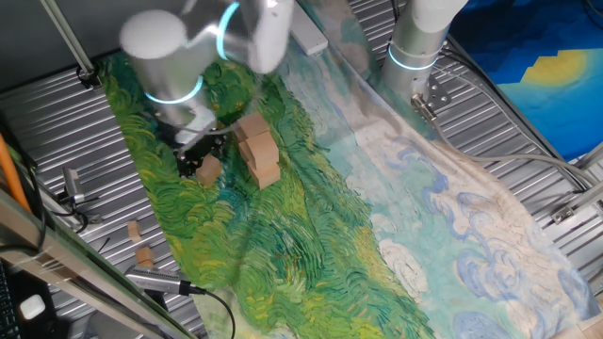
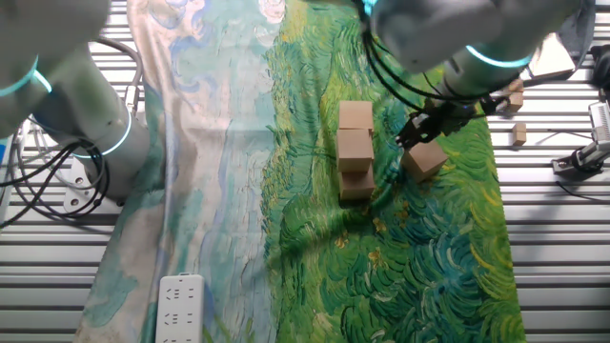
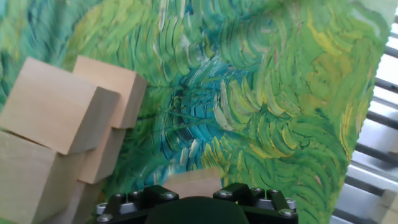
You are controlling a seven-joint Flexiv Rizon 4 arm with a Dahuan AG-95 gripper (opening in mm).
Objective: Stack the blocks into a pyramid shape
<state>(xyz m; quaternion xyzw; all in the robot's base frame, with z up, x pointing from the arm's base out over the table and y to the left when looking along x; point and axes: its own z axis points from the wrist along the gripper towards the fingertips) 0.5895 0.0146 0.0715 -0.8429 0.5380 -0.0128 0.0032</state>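
Reaching for one block point(image 2: 424, 159) just beside the stack of blocks point(image 2: 355, 151), claw point(image 2: 417, 133) open, low over the painted cloth point(image 2: 419, 248).

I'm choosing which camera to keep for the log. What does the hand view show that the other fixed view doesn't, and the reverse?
Only the hand view: a close look along the fingers, with the top of one block just beyond the gripper and the side faces of the stacked blocks at the left.

Only the other fixed view: the arm from outside, a white power strip, two small wooden bits on the slatted table, and the cloth's pale blue half.

Both: the block at the gripper, the stack, and the green painted cloth.
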